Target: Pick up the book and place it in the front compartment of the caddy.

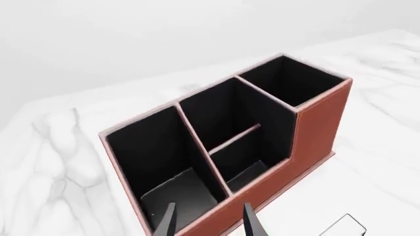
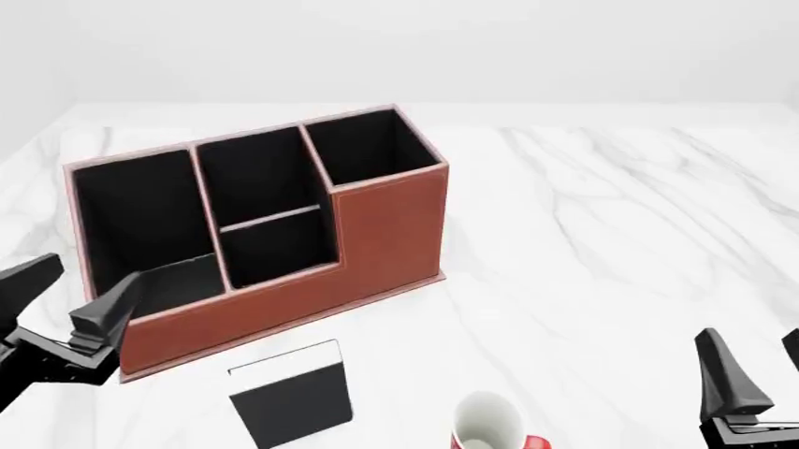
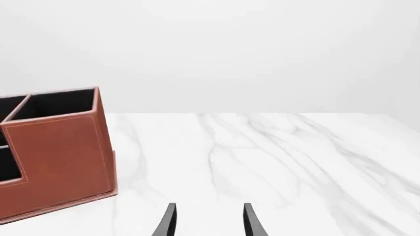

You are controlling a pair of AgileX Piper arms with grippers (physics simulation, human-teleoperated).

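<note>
Broadly, the marble table carries everything, and the largest thing on it is the caddy, set at an angle on the left half with its low stepped wall facing the arms. Just near of that wall, upright on the table and apart from it, stands the book, white page edges up with its black cover facing the front camera; a white mug with a red handle stands just beside it to the right. The left gripper hangs over the caddy's near left corner with its fingers spread wide and nothing between them; the right gripper waits low on the right, also parted and empty. Since the book is not yet grasped, I judge the step in hand to be the reach: the left arm is nearer, and it would do well to come down on the top edge of the thin book, clear of the mug, because an upright book offers its thickness to pinch. The left wrist view looks down into the black-lined compartments and catches only a corner of the book, while the right wrist view shows just the caddy's tall end and bare marble, no book at all.
</note>
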